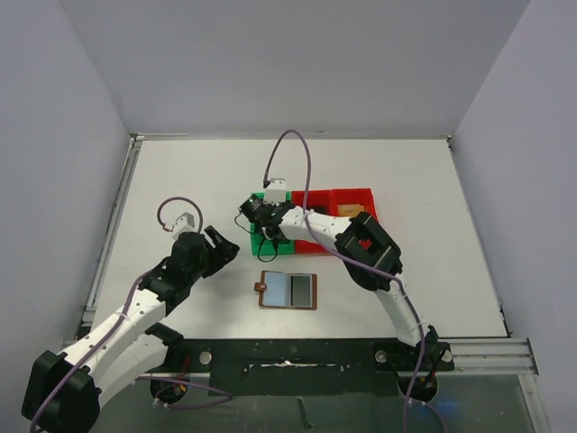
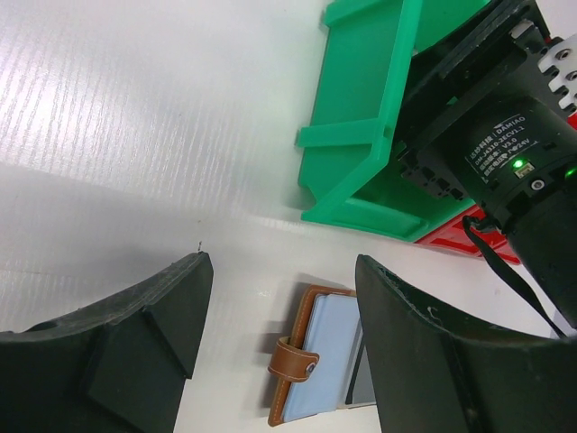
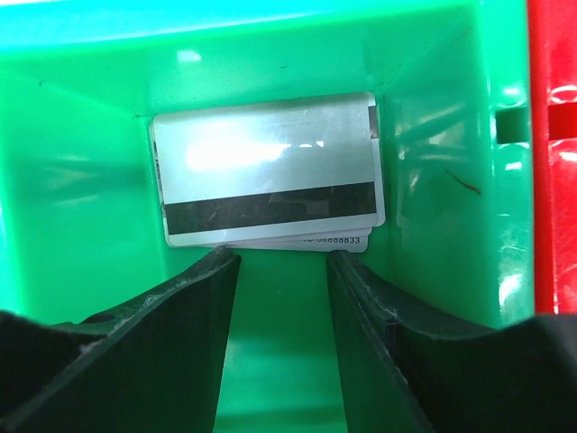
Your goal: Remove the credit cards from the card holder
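1. At the left of the table [image 1: 180,180], the left gripper [image 1: 219,245] hangs low, fingers spread wide and nothing between them.
2. Through that gap, the left wrist camera catches the card holder [image 2: 317,356]. It lies open and flat on the table, with a brown strap [image 2: 293,359] and snap at its left edge, then a pale blue panel, then a grey one. Whether that blue face is a card or just lining is hard to call from here.
3. From overhead, the holder sits front and centre between the two arms, apart from both grippers and just in front of the bins.
4. Moving right, there's the green bin [image 2: 361,108], with the right arm reaching down into it. The arm's black motor housing [image 2: 505,149] carries a label reading "DAMIAO" and "V3.0", and a small green light glows beside it.
5. Inside that bin, the right gripper [image 3: 281,271] has its fingers parted, pinching nothing. The credit cards [image 3: 266,162] lie stacked on the bin floor just beyond the tips. The top one is silver-grey with a black magnetic stripe, and the one beneath shows the digits "08888833" along its edge.
6. Far right, the red bins [image 1: 359,200] butt against the green one.
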Action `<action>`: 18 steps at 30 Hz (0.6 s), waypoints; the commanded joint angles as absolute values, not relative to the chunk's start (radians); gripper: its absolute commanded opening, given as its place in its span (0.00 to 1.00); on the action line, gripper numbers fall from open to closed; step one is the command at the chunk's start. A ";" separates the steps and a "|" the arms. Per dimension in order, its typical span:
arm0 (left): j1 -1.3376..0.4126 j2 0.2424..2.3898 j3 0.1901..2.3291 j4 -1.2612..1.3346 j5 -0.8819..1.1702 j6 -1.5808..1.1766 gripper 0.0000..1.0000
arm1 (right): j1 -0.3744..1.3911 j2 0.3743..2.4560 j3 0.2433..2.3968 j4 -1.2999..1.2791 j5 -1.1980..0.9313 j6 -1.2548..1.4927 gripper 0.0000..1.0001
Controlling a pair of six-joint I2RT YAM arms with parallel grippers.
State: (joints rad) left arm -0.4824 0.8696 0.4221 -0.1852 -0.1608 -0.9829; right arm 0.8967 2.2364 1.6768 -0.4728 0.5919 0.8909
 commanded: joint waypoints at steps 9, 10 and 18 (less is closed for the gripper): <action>-0.476 0.823 0.439 -0.172 -0.153 -0.994 0.63 | 0.889 2.221 1.699 -0.475 0.518 0.926 0.50; -0.476 0.818 0.439 -0.174 -0.153 -0.995 0.63 | 0.890 2.210 1.697 -0.465 0.513 0.907 0.50; -0.475 0.776 0.445 -0.203 -0.157 -0.997 0.63 | 0.895 2.110 1.733 -0.460 0.477 0.806 0.52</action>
